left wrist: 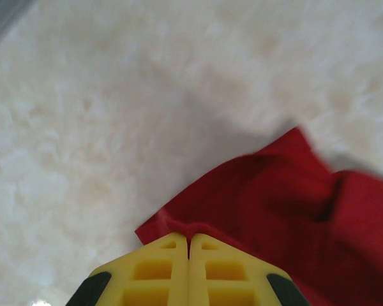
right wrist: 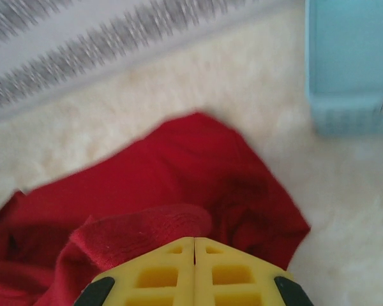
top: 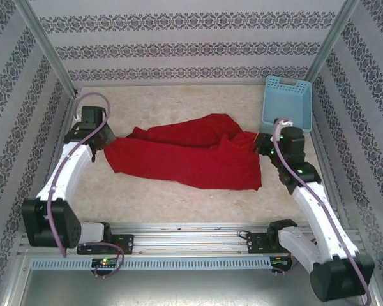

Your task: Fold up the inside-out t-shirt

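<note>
Red inside-out t-shirt (top: 185,156) held up at both ends over the pale table (top: 179,201), drawn out in a long band running sideways away from the light blue basket (top: 288,102). No contact with the basket: nearest red corner just short of its near rim, with a thin strip of bare table between.

Right gripper (top: 260,141) just on the near side of the basket, jaws pressed together and pinching the basket-side end of the shirt. From its wrist, yellow fingertips (right wrist: 179,255) closed flush, with a bunched fold of cloth at their tips.

Left gripper (top: 104,141) well apart from the basket at the shirt's opposite end, jaws likewise pressed together. From its wrist, a turned-over hem corner caught at the closed tips, red cloth (left wrist: 274,217) trailing off toward the basket's side.

Shirt edge on the basket's far-wall side rumpled, with two soft humps and a dark crease. Near edge smoother, sagging lowest close to the right gripper.

Broad open table from that near edge to the arm bases. Narrower bare strip level with the basket, between shirt and patterned back wall (top: 179,38). Small free pocket beyond the left gripper.
</note>
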Controlling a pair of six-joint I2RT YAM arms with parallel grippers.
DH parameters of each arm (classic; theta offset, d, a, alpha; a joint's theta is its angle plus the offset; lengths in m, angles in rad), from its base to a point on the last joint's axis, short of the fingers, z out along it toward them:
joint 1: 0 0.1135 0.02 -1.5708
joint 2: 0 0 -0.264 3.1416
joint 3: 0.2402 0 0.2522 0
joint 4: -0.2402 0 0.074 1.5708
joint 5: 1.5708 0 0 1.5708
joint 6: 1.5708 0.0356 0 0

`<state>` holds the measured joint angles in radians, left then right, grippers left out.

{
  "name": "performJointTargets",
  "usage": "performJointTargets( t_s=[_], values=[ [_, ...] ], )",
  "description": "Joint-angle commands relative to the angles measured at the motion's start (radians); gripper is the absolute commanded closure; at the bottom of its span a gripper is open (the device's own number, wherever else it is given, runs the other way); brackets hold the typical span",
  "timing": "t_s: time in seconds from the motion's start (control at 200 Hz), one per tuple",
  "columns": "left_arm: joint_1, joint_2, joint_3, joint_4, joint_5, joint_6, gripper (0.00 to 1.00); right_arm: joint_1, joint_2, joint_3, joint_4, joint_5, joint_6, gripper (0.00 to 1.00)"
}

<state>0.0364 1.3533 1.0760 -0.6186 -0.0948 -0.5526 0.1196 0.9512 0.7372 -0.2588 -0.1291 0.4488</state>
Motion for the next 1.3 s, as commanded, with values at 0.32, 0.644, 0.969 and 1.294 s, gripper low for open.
performJointTargets(
  t_s=[0.32,0.644,0.969,1.294],
  values=[
    [0.044,0.072,-0.1,0.08,0.142,0.007,1.0,-0.034,0.414,0.031,0.06,-0.036,0.075,0.82],
    [0.044,0.087,-0.134,0.112,0.177,0.011,1.0,0.039,0.55,0.159,0.018,-0.03,-0.012,0.39],
    [0.046,0.086,-0.132,0.106,0.173,0.016,1.0,0.165,0.658,0.269,-0.138,0.206,-0.08,0.36],
    [0.045,0.089,-0.126,0.101,0.167,0.016,1.0,0.218,0.672,0.335,-0.234,0.348,-0.102,0.8]
  ],
)
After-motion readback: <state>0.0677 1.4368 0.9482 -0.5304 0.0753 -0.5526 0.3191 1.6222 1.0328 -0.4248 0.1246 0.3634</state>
